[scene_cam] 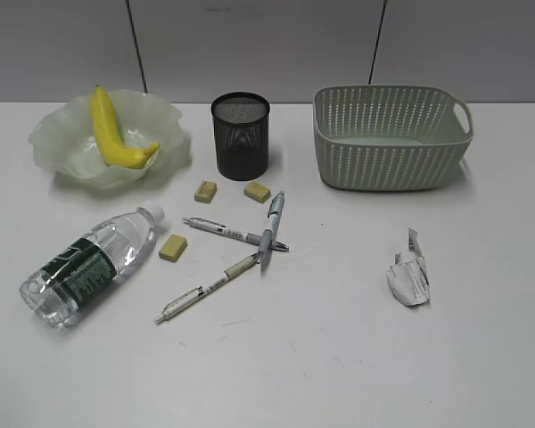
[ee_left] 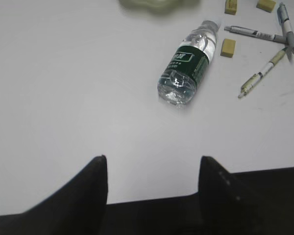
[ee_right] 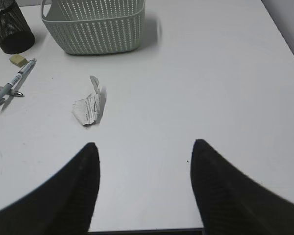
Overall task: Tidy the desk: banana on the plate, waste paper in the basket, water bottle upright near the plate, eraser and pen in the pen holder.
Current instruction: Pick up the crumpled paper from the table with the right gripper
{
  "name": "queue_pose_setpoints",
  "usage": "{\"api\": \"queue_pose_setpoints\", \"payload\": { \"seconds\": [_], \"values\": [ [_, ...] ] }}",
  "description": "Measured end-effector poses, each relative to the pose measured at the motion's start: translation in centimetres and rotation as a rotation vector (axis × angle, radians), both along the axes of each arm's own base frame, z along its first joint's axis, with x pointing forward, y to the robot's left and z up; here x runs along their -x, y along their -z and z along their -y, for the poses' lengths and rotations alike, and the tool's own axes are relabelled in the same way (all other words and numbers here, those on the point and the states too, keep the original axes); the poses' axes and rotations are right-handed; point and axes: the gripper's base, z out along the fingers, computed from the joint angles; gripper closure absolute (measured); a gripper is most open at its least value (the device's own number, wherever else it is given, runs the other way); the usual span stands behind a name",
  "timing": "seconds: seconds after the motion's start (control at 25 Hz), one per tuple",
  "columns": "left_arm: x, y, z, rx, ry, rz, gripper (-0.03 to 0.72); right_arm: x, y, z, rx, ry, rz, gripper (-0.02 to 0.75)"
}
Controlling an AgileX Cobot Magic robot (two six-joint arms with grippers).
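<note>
The yellow banana [scene_cam: 116,134] lies in the wavy pale green plate [scene_cam: 62,147] at the back left of the desk [scene_cam: 339,357]. On its side at the front left lies the water bottle [scene_cam: 89,266] [ee_left: 186,66]. Three erasers [scene_cam: 173,247] [ee_left: 228,47] and three pens [scene_cam: 272,227] [ee_left: 262,76] are scattered in front of the black mesh pen holder [scene_cam: 241,135] [ee_right: 10,29]. The waste paper [scene_cam: 408,278] [ee_right: 89,107] sits before the basket [scene_cam: 390,135] [ee_right: 95,24]. My left gripper [ee_left: 153,159] and right gripper [ee_right: 144,144] hang open and empty near the desk's front edge.
Neither arm shows in the exterior view. A grey panelled wall [scene_cam: 267,45] runs behind the desk. Bare white tabletop stretches along the front and at the far right.
</note>
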Motion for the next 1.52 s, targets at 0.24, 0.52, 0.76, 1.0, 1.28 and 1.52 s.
{"api": "queue_pose_setpoints", "payload": {
  "seconds": [0.24, 0.52, 0.76, 1.0, 1.28, 1.52],
  "values": [
    [3.4, 3.2, -0.5, 0.027, 0.004, 0.116, 0.251, 0.0, 0.0, 0.0, -0.001, 0.0, 0.002, 0.352],
    [5.1, 3.4, -0.8, 0.035, 0.014, 0.23, 0.251, -1.6, -2.9, -0.4, 0.029, -0.057, 0.07, 0.423],
    [4.5, 3.0, -0.7, 0.044, 0.016, 0.307, 0.251, -7.9, -5.8, -1.2, 0.102, -0.213, -0.09, 0.428],
    [3.8, 3.4, -0.6, 0.039, 0.024, 0.337, 0.251, -15.9, -5.2, -2.6, 0.122, -0.341, -0.338, 0.427],
    [3.8, 3.4, -0.6, 0.039, 0.024, 0.341, 0.251, -22.8, -1.4, -6.7, 0.187, -0.478, -0.637, 0.401],
    [3.8, 3.4, -0.6, 0.039, 0.024, 0.341, 0.251, -27.3, 3.6, -10.8, 0.2, -0.442, -0.859, 0.212]
  ]
}}
